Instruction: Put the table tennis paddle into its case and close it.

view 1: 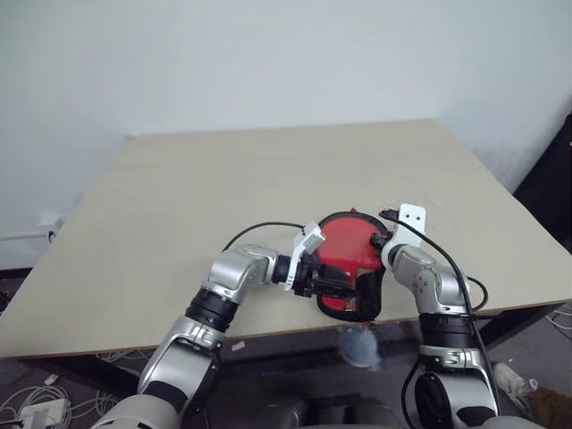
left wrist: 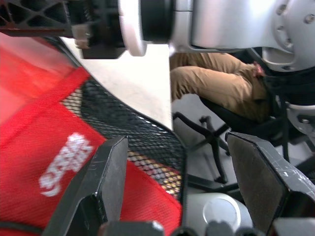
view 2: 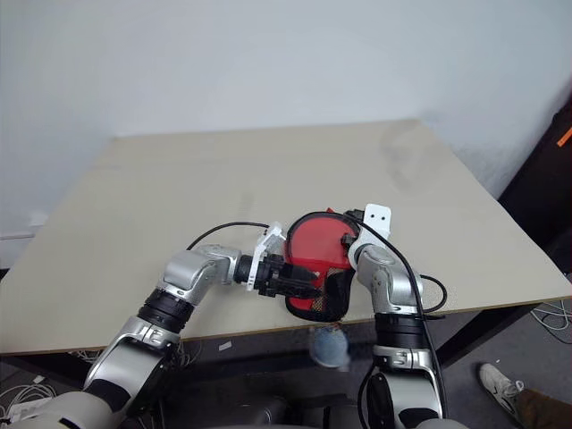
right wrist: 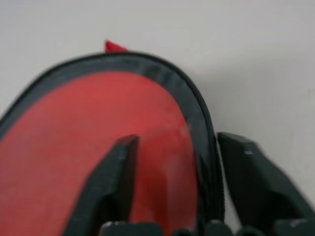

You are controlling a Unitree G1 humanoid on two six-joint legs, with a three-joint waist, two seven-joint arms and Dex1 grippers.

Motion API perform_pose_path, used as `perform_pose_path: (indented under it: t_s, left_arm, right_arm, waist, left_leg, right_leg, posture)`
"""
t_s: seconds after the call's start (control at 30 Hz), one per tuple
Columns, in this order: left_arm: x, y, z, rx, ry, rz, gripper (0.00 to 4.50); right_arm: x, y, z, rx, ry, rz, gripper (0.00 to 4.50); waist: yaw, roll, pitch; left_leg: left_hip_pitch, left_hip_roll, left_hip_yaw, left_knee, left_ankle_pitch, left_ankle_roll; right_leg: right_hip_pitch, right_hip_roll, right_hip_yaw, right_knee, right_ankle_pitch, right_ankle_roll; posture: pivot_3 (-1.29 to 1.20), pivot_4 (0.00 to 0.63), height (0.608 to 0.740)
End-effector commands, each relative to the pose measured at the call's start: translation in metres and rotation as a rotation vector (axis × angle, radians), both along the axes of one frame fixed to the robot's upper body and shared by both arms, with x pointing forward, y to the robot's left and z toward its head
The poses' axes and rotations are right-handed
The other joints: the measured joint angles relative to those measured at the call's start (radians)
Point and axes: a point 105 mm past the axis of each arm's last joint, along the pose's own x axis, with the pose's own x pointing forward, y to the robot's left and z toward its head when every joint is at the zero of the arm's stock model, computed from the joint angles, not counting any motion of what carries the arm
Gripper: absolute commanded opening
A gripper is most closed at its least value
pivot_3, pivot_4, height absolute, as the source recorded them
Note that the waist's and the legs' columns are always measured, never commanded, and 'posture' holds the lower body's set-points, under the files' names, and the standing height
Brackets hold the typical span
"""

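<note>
— Since the case (view 1: pixel 350 268) lies at the lower centre of the head view, near the table (view 1: pixel 223 197) front edge, which step is this?
— Closing, I judge; whether the paddle is inside, I cannot tell.
— And the grippers?
— The right gripper (right wrist: pixel 172 162) stands spread, straddling the case's black rim. The left gripper (left wrist: pixel 177 177) gapes too, at the mesh edge, gripping nothing. Next: pinch the rim and find the zip.

The case (left wrist: pixel 59 147) is red woven cloth with a black open mesh pocket (left wrist: pixel 133 132) and a matt black edge. The table (view 1: pixel 223 179) is smooth, matt pale board.
</note>
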Motion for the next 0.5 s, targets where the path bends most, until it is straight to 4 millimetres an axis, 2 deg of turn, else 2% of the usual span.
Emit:
perform_pose_path:
  t_s: [0.03,0.13,0.2,0.33,0.5]
  left_arm:
    - [0.018,0.004,0.014,-0.036,-0.077,0.045,3.35]
    - [0.035,0.009,0.012,-0.017,-0.116,0.101,3.35]
    - [0.041,0.013,0.013,-0.018,-0.131,0.118,3.35]
    - [0.047,0.025,0.012,-0.009,-0.135,0.164,3.35]
    - [0.046,0.034,-0.001,0.057,-0.149,0.183,3.35]
  right_arm:
    - [0.001,-0.011,0.053,0.016,-0.237,0.012,3.13]
    - [-0.007,-0.017,0.070,0.007,-0.357,0.077,3.13]
    - [-0.017,-0.014,0.075,0.100,-0.406,0.133,3.13]
    - [-0.031,-0.008,0.064,0.090,-0.405,0.221,3.13]
    - [-0.032,-0.011,0.057,0.091,-0.391,0.203,3.13]
  waist:
    - [0.003,0.000,0.000]
    - [0.011,-0.001,0.000]
    - [0.012,-0.001,0.001]
    - [0.010,-0.002,0.001]
    - [0.010,-0.002,0.001]
  left_leg:
    - [0.000,0.000,0.000,0.000,0.000,0.000]
    - [-0.001,-0.001,-0.002,0.002,0.000,0.000]
    - [-0.001,-0.001,-0.002,0.003,0.000,0.001]
    - [-0.002,-0.001,-0.002,0.004,-0.001,0.002]
    - [-0.002,-0.001,-0.003,0.004,-0.001,0.002]
  right_leg:
    - [0.000,0.000,0.000,0.000,0.000,0.000]
    - [0.001,-0.001,-0.002,0.000,0.000,0.000]
    - [0.002,-0.001,-0.003,-0.001,0.000,0.000]
    - [0.002,-0.002,-0.003,0.000,0.000,0.000]
    - [0.001,-0.001,-0.003,0.000,0.000,0.000]
  posture:
    - [0.00,0.000,0.740]
    - [0.00,0.000,0.740]
    - [0.00,0.000,0.740]
    - [0.00,0.000,0.740]
    - [0.00,0.000,0.740]
